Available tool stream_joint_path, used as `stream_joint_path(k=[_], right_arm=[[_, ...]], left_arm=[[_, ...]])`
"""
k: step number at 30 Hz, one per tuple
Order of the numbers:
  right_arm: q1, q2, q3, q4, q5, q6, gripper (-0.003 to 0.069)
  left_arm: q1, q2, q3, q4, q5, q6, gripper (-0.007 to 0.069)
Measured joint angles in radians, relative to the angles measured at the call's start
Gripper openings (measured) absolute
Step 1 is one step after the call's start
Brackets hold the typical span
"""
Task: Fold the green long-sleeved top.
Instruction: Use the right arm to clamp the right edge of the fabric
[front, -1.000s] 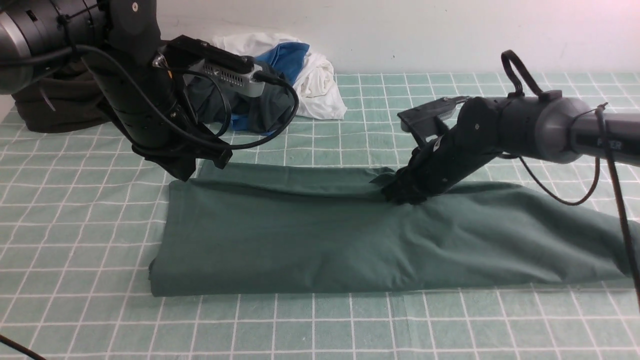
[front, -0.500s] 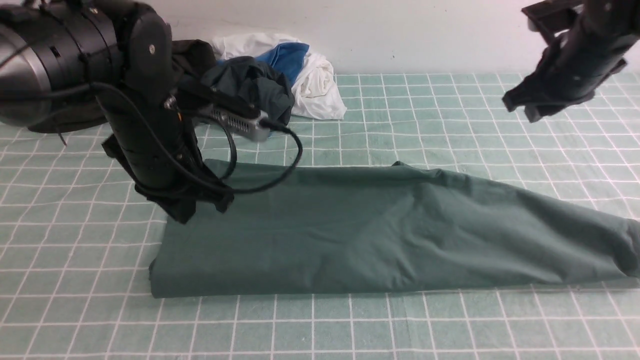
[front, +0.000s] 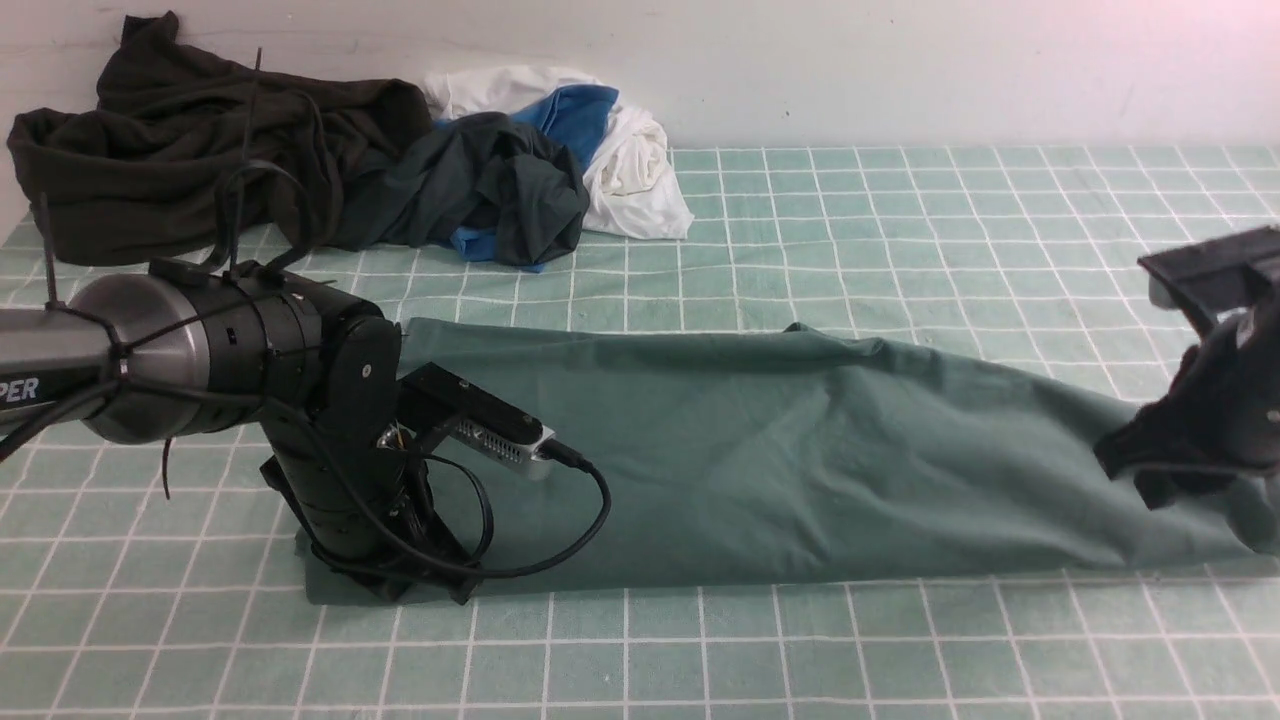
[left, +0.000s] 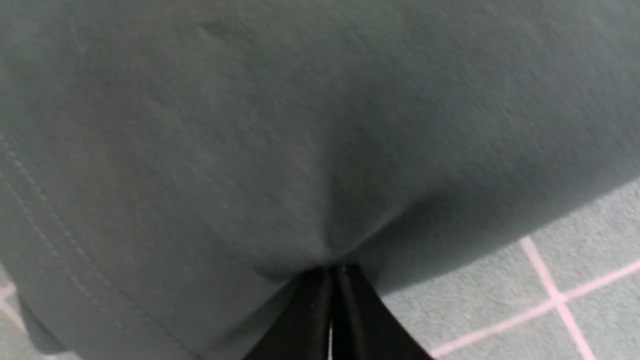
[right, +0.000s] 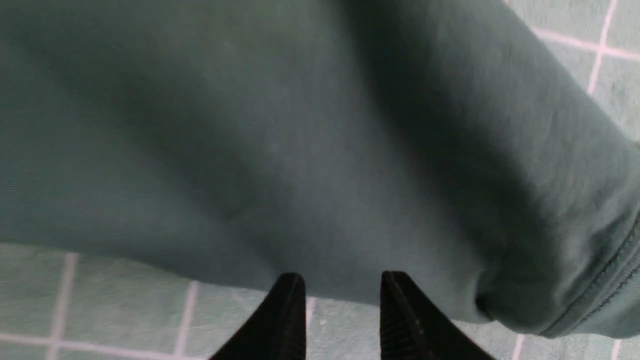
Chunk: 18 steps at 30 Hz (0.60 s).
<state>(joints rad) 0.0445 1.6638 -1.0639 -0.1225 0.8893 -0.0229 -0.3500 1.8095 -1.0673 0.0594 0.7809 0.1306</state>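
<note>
- One green long-sleeved top (front: 700, 460) lies on the bench (front: 900, 670) as a long band running from the robot's left towards its right
- Some of the folding looks done: the body seems doubled over into that band, with a fairly straight near edge, though the far edge still dips and bulges
- Much seems left: the stitched end (right: 610, 280), which I take for a sleeve cuff, trails out on the right, and the band has yet to be shortened into a compact bundle
- The left pincer (left: 341, 274) is clenched with its tips together at the cloth's near edge; it appears to press or smooth the fabric rather than grasp it
- The right pincer (right: 343, 276) is released, its tips apart over the near edge by the sleeve end, with nothing between them
- Behind the top are a dark olive-black garment (front: 180, 170) and a dark teal-grey garment (front: 480, 180) with blue cloth (front: 570, 115) and white cloth (front: 640, 180)
- Compared with a second ago, the right pincer has left the top's middle, swung up and away, then come in over the sleeve end; the left has travelled from the far edge to the near corner, and the middle, freed of the right one, lies looser
</note>
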Motion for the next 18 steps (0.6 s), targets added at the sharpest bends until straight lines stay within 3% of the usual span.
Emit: stream_joint_path(k=[4,8,18], right_arm=[[-0.093,0.080,0.028,-0.099,-0.112,0.153,0.0213],[-0.170,0.131,-0.014,-0.135,-0.087,0.218,0.0244],[-0.255,0.142,-0.130,-0.097,-0.018,0.225,0.0481]], left_arm=[[0.021,0.003,0.000,-0.010,0.000,0.000,-0.0003],[0.024,0.003,0.000,-0.015,0.003,0.000,-0.0003],[0.024,0.005,0.000,-0.017,0.003,0.000,-0.0003]])
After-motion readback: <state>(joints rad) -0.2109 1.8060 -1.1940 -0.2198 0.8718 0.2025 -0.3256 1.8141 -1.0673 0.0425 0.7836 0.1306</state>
